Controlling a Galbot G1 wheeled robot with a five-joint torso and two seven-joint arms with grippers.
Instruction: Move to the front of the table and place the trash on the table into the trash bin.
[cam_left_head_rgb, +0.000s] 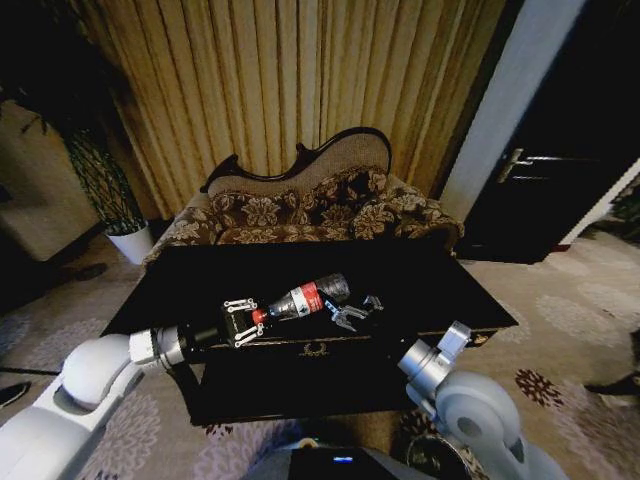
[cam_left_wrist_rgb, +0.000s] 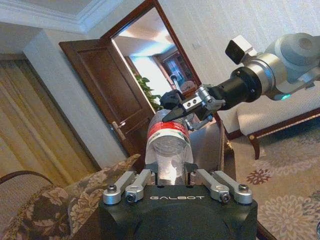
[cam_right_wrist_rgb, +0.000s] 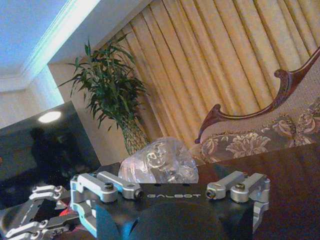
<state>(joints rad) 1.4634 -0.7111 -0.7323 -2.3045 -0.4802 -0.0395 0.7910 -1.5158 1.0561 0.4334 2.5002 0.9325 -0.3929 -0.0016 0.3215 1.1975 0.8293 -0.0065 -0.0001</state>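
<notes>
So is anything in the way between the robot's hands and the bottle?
No. The bottle is held up off the table between both grippers: the left gripper grips it at its red cap end, the right gripper at its base. Nothing visible stands between them.

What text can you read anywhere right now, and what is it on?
"GALBOT": on the black body of the left gripper.
"GALBOT": on the black body of the right gripper.
The red label on the bottle carries print too blurred to read.
</notes>
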